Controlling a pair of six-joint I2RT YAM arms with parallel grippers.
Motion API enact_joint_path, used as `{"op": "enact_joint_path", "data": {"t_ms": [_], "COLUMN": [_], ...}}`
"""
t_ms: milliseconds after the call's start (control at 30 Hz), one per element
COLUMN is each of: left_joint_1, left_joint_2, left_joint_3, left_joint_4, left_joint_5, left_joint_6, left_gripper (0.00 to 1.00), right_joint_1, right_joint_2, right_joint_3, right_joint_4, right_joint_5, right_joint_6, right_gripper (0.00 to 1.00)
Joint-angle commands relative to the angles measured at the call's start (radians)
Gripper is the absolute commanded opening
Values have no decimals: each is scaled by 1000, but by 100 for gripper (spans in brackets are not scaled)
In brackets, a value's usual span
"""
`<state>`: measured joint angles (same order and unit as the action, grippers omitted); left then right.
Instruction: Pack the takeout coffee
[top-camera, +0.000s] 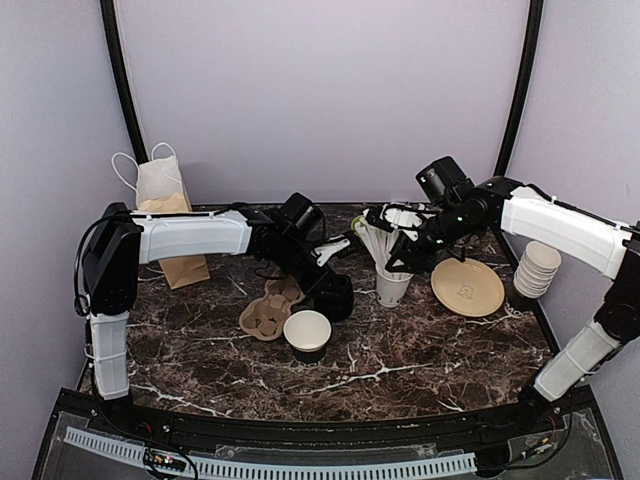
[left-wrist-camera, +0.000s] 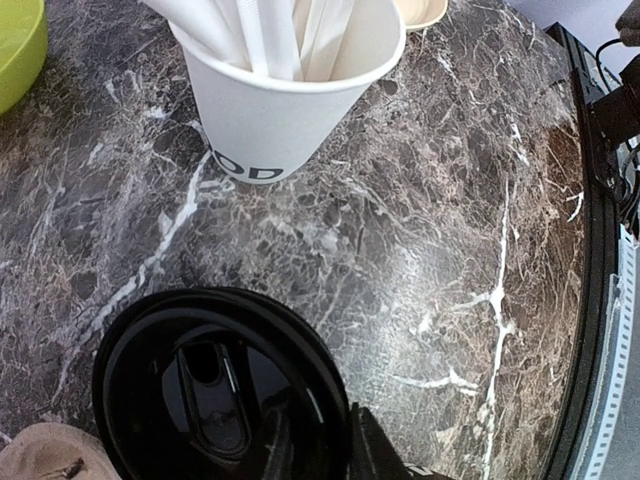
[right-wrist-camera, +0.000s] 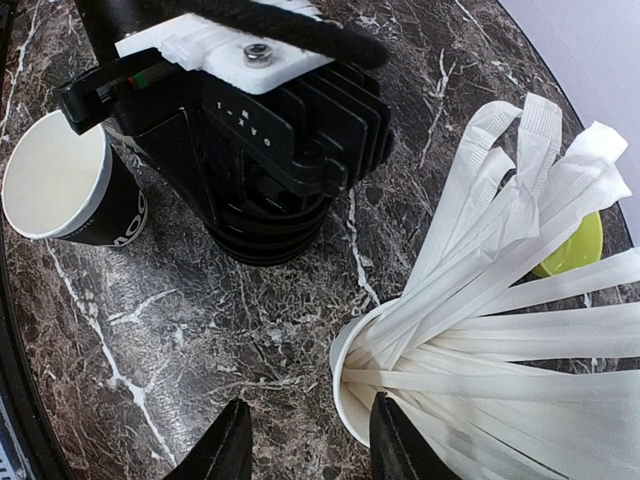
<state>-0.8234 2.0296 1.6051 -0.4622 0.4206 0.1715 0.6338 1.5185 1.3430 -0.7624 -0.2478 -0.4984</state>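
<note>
A stack of black lids stands mid-bench (top-camera: 420, 350), just right of the cardboard carrier (top-camera: 268, 310) and just beyond a lidless cup (top-camera: 307, 333). The left claw (top-camera: 330, 283) sits over the top lid, and I cannot tell whether it has clenched. An off-centre bite could shift the top lid or tip the stack, and the right claw (right-wrist-camera: 310, 445), spread and empty by the straw cup (top-camera: 392, 287), could be bumped.
</note>
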Motion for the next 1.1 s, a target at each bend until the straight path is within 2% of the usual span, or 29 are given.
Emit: {"op": "enact_joint_path", "data": {"t_ms": [0, 100, 367, 633, 700, 767, 867, 967, 1067], "left_joint_1": [-6, -6, -6, -5, -5, -3, 0, 21, 47], "left_joint_2": [-10, -28, -124, -304, -351, -388, -438, -516, -572], "left_joint_3": [40, 46, 32, -47, -56, -55, -67, -159, -263], "left_joint_4": [-46, -45, -25, 74, 112, 170, 261, 479, 680], "left_joint_5": [20, 33, 31, 11, 14, 23, 46, 87, 115], "left_joint_6": [12, 7, -27, -122, -143, -159, -183, -236, -286], "left_gripper": [20, 15, 12, 11, 11, 11, 11, 10, 9], "right_joint_1": [-5, -5, -5, -5, -10, -14, -48, -128, -193], "right_joint_2": [-2, 2, 11, 33, 25, 19, 60, 118, 156], "right_joint_3": [3, 10, 52, 256, 302, 343, 452, 528, 498], "right_joint_4": [13, 7, -25, -116, -111, -79, -81, -24, 128], "right_joint_5": [-14, -18, -40, -147, -198, -235, -341, -597, -833], "right_joint_6": [7, 8, 9, 31, 35, 68, 148, 303, 511], "right_gripper": [40, 40, 40, 41, 44, 51, 57, 61, 71]}}
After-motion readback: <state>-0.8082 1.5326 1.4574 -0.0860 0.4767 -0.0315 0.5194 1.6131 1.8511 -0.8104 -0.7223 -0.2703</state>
